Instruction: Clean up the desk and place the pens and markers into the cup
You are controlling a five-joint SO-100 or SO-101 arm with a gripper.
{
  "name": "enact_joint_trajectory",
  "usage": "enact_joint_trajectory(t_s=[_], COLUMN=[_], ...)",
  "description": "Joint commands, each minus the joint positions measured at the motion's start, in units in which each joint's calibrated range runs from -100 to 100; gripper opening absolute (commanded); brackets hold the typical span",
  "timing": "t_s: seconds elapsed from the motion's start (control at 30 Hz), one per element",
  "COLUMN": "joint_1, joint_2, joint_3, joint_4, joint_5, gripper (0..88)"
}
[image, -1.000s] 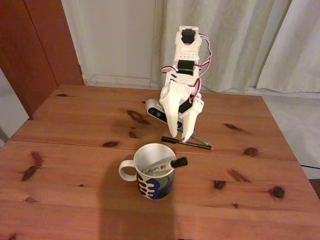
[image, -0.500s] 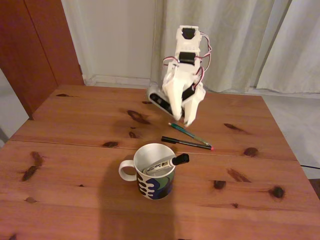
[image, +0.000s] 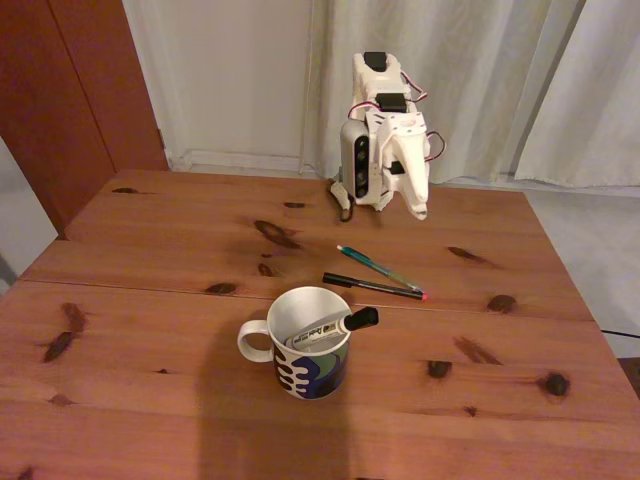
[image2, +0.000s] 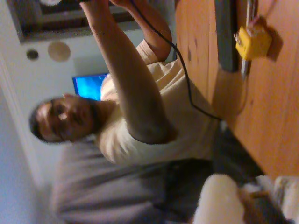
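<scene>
In the fixed view the gripper (image: pixel 415 207) hangs raised at upper centre, well above the desk (image: pixel 150 380); whether its jaws are spread cannot be told. The marker (image: pixel 335 328) leans in the cup (image: pixel 300 345) at lower centre. Teal pen (image: pixel 375 266) and black pen (image: pixel 372 287) lie just behind the cup.

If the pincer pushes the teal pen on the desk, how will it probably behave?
The teal pen looks slim and round, so it would probably roll or swivel on the smooth desk. It likely is light and stiff. Its tip lies near the black pen, so a push may disturb both.
</scene>
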Motion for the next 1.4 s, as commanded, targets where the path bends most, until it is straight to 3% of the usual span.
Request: enact_joint_trajectory(t_s=[0.0, 0.2, 0.43, 0.5, 0.93, 1.13, 1.37], joint_1=[-0.69, -0.69, -1.49, -1.57, 0.6, 1.4, 1.48], joint_2=[-5.17, -9.22, -11.13, -11.13, -11.21, -11.29, -18.66], joint_3=[1.05, 3.31, 6.01, 7.73, 12.15, 12.69, 7.73], joint_4=[-1.21, -1.73, -1.81, -1.81, -1.81, -0.01, 25.37], joint_5=[4.61, 14.87, 37.82, 40.7, 50.34, 49.92, 50.23], gripper=[9.4, 9.4, 9.4, 9.4, 9.4, 9.3, 9.4])
